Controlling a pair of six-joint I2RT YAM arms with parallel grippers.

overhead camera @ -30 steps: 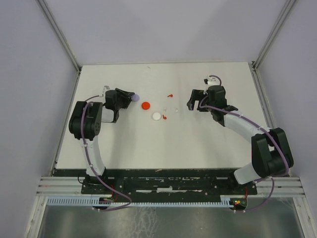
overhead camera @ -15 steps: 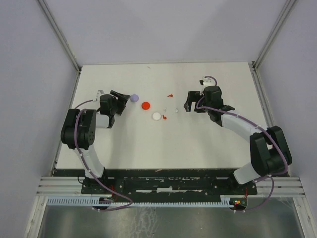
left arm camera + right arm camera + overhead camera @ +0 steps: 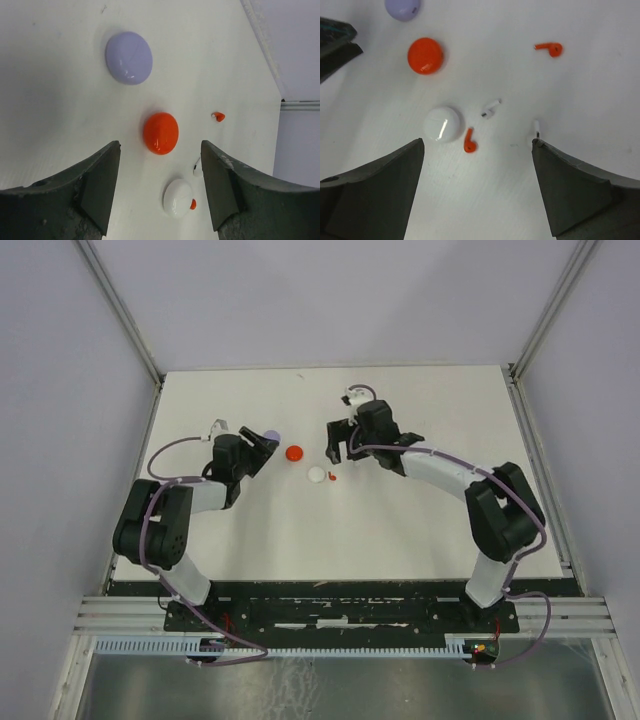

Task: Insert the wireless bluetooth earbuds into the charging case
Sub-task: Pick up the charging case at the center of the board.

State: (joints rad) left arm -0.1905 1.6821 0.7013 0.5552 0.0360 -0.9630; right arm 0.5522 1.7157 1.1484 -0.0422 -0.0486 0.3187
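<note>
Right wrist view: the right fingers (image 3: 385,185) stand wide apart with nothing between them, hanging above the white surface (image 3: 400,520). Their gap frames most of the task items, which suggests a line-up for a pick.

Location of the wireless earbuds:
- One red earbud (image 3: 469,141) lies just beside the white charging case (image 3: 441,124), on its right in this view.
- One white earbud (image 3: 490,108) lies near the same case, slightly farther out.
- A second white earbud (image 3: 536,129) lies close to the inner edge of the right-hand finger.
- A second red earbud (image 3: 550,48) lies well apart from the others, toward the far side.
- No lavender earbud can be made out.

All the earbuds lie loose on the surface; none is seated in a case.

Cases: the white case, the red charging case (image 3: 160,133) and the lavender charging case (image 3: 128,58) sit in a loose row. All three look closed, so a lid probably must be opened before insertion.

Left wrist view: the left fingers (image 3: 95,190) are also apart and empty. They straddle the line to the red case, probably so that this arm can steady or open a case while the other arm fetches earbuds.

Markings: no brand, label or writing is legible on any case, earbud or finger.
</note>
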